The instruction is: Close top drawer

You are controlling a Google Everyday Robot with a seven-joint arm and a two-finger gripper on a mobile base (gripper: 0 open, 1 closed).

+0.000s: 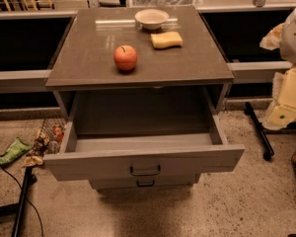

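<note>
One drawer, the top drawer (pixel 187 158), stands pulled far out toward the near side of the grey cabinet. Its inside is open to view and looks bare, and its wide flat front carries a small dark bar handle (pixel 145 171) at centre. Just under it, set further back, a narrower grey drawer front (pixel 113 183) shows with a similar handle.

The cabinet's top serves as a bench (pixel 84 63). A red apple (pixel 125 58) sits near its middle, a yellow sponge (pixel 166 39) lies beyond it to the right, and a pale bowl (pixel 151 19) stands at the far edge. The three are apart from one another.

The gripper (pixel 282 110) shows as a pale cream shape at the right edge of the view, right of the cabinet and well apart from the drawer and its handle. Whether it is open or closed I cannot tell; it touches nothing on the cabinet.

On the speckled floor, a black pole (pixel 258 130) lies to the right, and a green wrapper (pixel 13 150) lies to the left.
</note>
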